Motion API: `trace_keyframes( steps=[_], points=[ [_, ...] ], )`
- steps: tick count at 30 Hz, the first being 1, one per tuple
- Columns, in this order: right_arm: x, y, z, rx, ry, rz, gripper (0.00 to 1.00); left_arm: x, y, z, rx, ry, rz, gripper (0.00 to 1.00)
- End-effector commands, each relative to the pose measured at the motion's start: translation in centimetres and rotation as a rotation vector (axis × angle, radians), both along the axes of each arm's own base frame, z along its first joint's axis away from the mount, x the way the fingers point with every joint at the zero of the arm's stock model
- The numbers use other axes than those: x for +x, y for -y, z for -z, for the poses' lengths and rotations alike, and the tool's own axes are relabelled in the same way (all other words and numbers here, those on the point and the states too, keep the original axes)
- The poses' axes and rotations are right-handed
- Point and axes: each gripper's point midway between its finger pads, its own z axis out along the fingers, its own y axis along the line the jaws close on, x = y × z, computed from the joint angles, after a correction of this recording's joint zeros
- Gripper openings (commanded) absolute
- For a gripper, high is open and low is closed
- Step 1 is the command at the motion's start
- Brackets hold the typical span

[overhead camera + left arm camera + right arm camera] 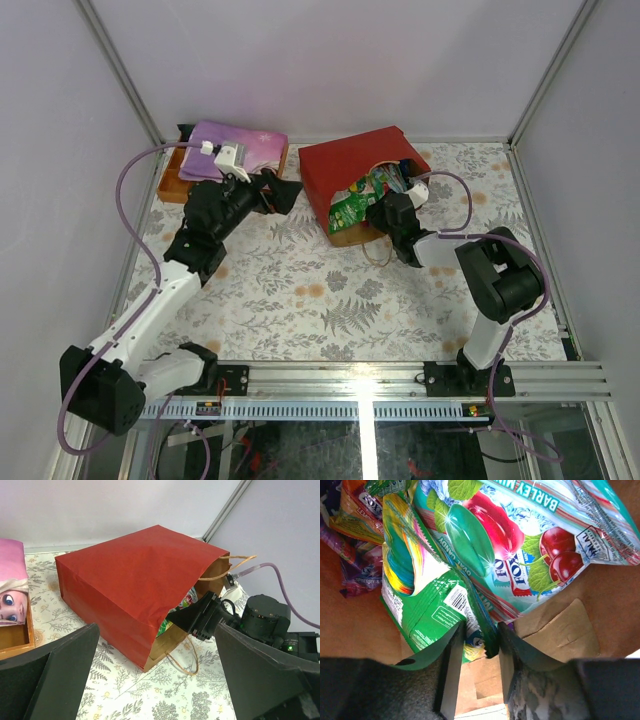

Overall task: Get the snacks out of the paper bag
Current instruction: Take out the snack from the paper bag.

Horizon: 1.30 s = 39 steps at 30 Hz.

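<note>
Snacks (520, 545) fill the bag (130, 580); my right gripper (481, 630) pinches a green packet (427, 610); my left gripper (156, 640) gapes wide.

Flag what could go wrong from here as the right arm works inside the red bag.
1. The jaws of the right gripper straddle only a thin edge of the green packet; it may slip free when pulled.
2. The Fox's candy packet lies against that packet and could snag or tumble out.
3. The red paper bag lies on its side, the left gripper open and apart from it, so a pull might drag the bag.
</note>
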Motion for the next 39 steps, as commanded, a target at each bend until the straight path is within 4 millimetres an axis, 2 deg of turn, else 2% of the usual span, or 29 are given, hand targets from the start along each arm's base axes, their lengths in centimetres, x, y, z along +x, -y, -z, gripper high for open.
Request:
trace_keyframes(
  steps=[1, 3, 4, 5, 10, 12, 14, 22, 23, 27, 30, 34, 39],
  points=[
    [0.6, -1.0, -1.4, 0.053, 0.036, -0.027, 0.29, 0.8, 0.0, -3.3, -0.044, 0.039, -0.013, 1.00],
    [0.5, -1.2, -1.5, 0.093, 0.024, -0.011, 0.08, 1.0, 0.1, -3.6, -0.046, 0.030, -0.012, 1.00],
    [0.5, -1.6, -2.0, 0.112, 0.027, -0.027, 0.01, 1.1, 0.2, -3.7, -0.052, 0.028, -0.013, 1.00],
    [0.6, -2.1, -2.6, 0.119, 0.038, -0.055, 0.00, 1.2, 0.3, -3.8, -0.062, 0.027, -0.013, 1.00],
    [-0.6, -3.6, -5.7, 0.154, 0.051, -0.156, 0.00, 1.6, 0.2, -3.4, -0.055, 0.015, -0.021, 1.00],
    [-1.1, -3.7, -6.3, 0.161, 0.052, -0.172, 0.00, 1.6, -0.2, -3.0, -0.047, 0.015, -0.045, 1.00],
    [-1.5, -3.6, -7.9, 0.176, 0.079, -0.181, 0.00, 1.6, -0.7, -2.1, -0.043, 0.011, -0.068, 1.00],
    [-3.4, -1.5, -12.3, 0.165, 0.179, -0.148, 0.00, 3.3, -0.6, -0.9, -0.010, -0.011, -0.080, 1.00],
    [-3.8, -1.1, -13.6, 0.164, 0.215, -0.145, 0.00, 3.6, -0.6, -0.8, -0.003, -0.014, -0.081, 1.00],
    [-5.7, 0.2, -15.8, 0.145, 0.279, -0.149, 0.00, 4.4, -0.7, -0.9, 0.013, -0.008, -0.096, 1.00],
    [-7.7, 1.3, -16.3, 0.128, 0.287, -0.157, 0.00, 5.1, -1.1, -0.9, 0.015, -0.012, -0.122, 1.00],
    [-11.2, 2.0, -15.8, 0.131, 0.256, -0.217, 0.00, 5.8, -1.5, -0.9, 0.006, -0.019, -0.150, 1.00],
    [-15.0, 4.0, -15.9, 0.075, 0.260, -0.242, 0.00, 5.6, -2.3, -0.5, 0.011, -0.034, -0.185, 1.00]
  ],
)
